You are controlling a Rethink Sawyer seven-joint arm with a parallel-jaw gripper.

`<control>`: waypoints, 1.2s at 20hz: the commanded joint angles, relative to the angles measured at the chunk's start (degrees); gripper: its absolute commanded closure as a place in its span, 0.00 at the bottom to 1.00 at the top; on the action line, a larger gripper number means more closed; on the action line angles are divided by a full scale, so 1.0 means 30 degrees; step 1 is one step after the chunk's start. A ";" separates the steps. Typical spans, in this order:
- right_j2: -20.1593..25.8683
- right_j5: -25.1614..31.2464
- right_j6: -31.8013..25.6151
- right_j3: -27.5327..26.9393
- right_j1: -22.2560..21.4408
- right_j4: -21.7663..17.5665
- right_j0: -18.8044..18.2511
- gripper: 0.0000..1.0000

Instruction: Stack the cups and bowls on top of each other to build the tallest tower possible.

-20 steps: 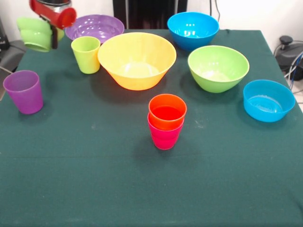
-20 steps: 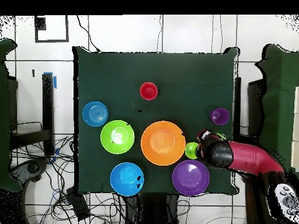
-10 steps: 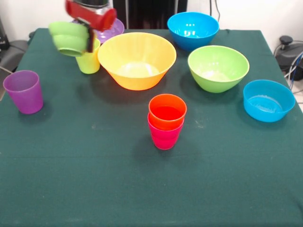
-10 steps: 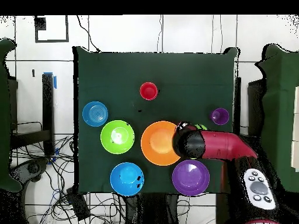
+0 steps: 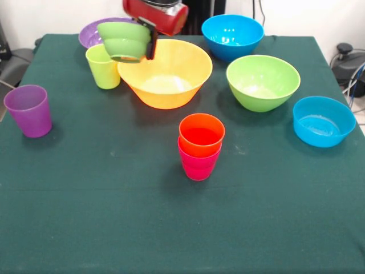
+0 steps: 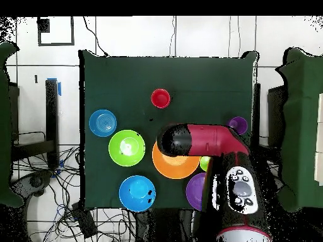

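A: Step in hand? Gripper is clamped on the rim of the small ribbed lime green bowl, carried in the air over the near-left rim of the orange-yellow bowl. Looks like the carry leg.

B: And the tower?

A: Orange cup nested in the red-pink cup, standing just in front of the orange-yellow bowl. Nothing else is on it.

B: Next move?

A: My guess: travel forward past the orange-yellow bowl, centre over the orange cup, lower and let go. Overhead, the arm hides the carried bowl, so alignment reads only from the front.

B: Loose pieces?

A: Lime green cup and purple cup sit left of the orange-yellow bowl.
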 commanded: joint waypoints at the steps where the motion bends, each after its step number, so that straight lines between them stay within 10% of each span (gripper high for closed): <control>1: 0.0189 0.2785 0.2715 -0.2948 0.0918 0.0950 0.0873 1.00; 24: -0.0197 0.9278 0.1626 -1.0703 0.4859 0.2946 0.2739 1.00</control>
